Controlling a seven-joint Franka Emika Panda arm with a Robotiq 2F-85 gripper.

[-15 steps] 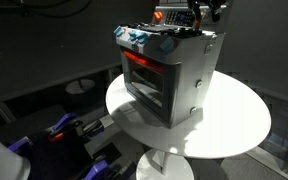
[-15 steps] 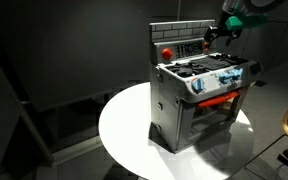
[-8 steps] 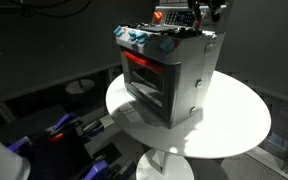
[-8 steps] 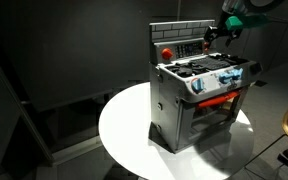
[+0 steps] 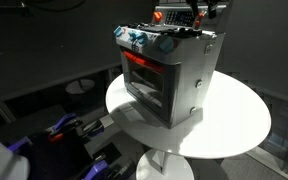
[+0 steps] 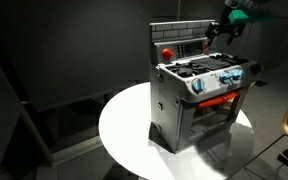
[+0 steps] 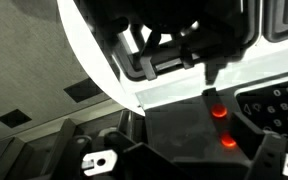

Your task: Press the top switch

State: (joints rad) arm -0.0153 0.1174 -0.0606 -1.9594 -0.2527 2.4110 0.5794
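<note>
A toy stove (image 5: 169,75) stands on a round white table (image 5: 234,120) and shows in both exterior views (image 6: 199,100). Its upright back panel (image 6: 179,45) carries a red button (image 6: 167,51). My gripper (image 6: 216,33) hangs at the top of that panel, fingers apart and holding nothing; it also shows in an exterior view (image 5: 197,14). In the wrist view two glowing red switches sit on a dark panel, one higher in the picture (image 7: 216,111) and one below it (image 7: 228,141). My gripper (image 7: 182,155) is a dark mass along the bottom edge.
The stove's front has blue knobs (image 5: 136,38) and a dark oven opening (image 5: 144,68) with a red-orange handle. The white table (image 6: 124,130) has bare surface around the stove. Dark floor and clutter (image 5: 74,130) lie below the table.
My gripper has shifted very slightly upward at the back panel. The stove has not moved.
</note>
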